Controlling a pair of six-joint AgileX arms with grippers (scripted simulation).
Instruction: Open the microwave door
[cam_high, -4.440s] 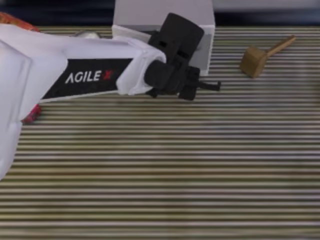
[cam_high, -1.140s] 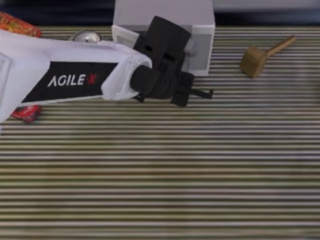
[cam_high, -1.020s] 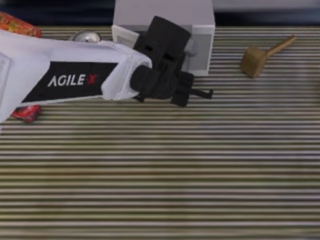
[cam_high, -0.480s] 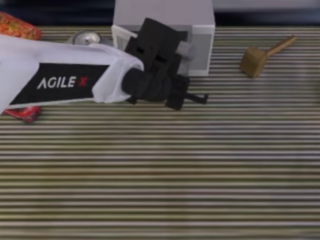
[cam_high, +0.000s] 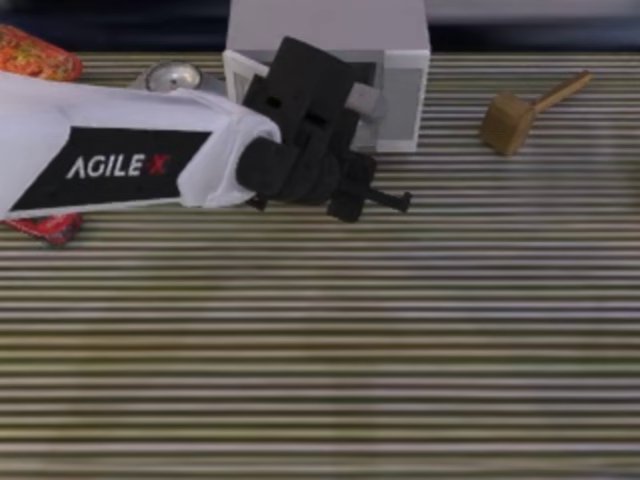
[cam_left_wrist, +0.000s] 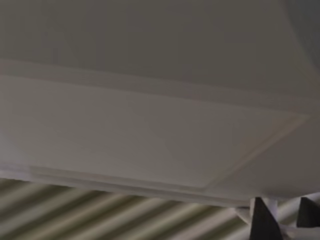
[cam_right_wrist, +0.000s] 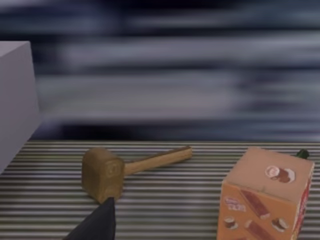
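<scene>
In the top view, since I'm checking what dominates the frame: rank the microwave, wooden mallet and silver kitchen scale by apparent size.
1. microwave, largest, though partly covered by the left arm.
2. wooden mallet.
3. silver kitchen scale, smallest showing, but the arm hides part of it, so this rank is unsure.

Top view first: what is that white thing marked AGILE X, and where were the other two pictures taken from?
That is the robot's left arm, seen from a camera above the striped table. Its left gripper, the black end part, is at the front of the microwave. The other two pictures come from cameras on each arm's wrist. The left one looks closely at the microwave door. The right one shows a wooden mallet and a snack carton. A silver scale sits beside the microwave.
</scene>
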